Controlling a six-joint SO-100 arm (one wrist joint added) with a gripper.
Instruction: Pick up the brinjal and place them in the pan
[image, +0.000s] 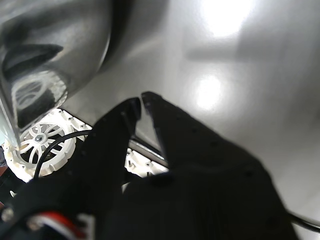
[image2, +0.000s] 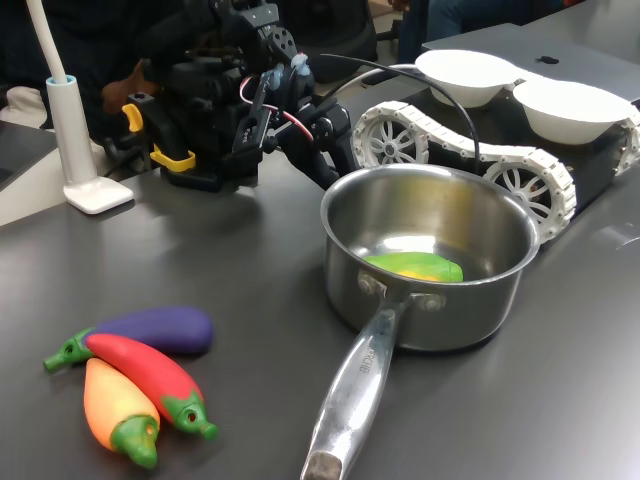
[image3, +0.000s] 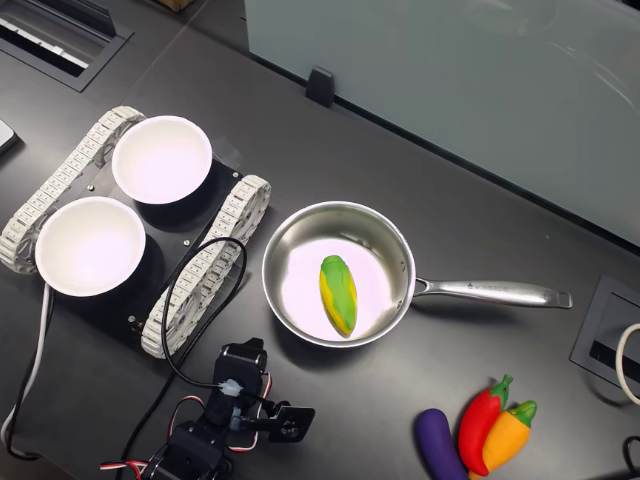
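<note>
Brinjal (image2: 160, 327) first: it lies on the dark bench (image2: 250, 270), well apart from the pan (image2: 425, 255), out to one side of the pan's long handle (image2: 350, 400), with the red chili toy (image2: 150, 375) pressed against its flank and the orange pepper toy (image2: 115, 410) just beyond that. Nothing purple is in the pan yet; only a yellow-green toy vegetable (image3: 338, 295) rests on its floor, so the pick is not yet begun. The gripper (image: 141, 102) hangs by the pan's far wall, on the side away from the handle, next to the white tracked vehicle (image2: 470, 160) carrying two white bowls (image3: 160, 158), and in the wrist view its dark jaws are all but closed on nothing, tips nearly meeting. As for handling, the brinjal looks light, smooth and glossy, probably a touch slippery, and likely to roll, being rounded. The sensible hold would seem to be across the fat middle of the purple body, jaws square to its length, coming in from the free side away from the chili so the neighbours are not dragged along; the tapering green stem end (image2: 65, 353) offers a poorer purchase.
</note>
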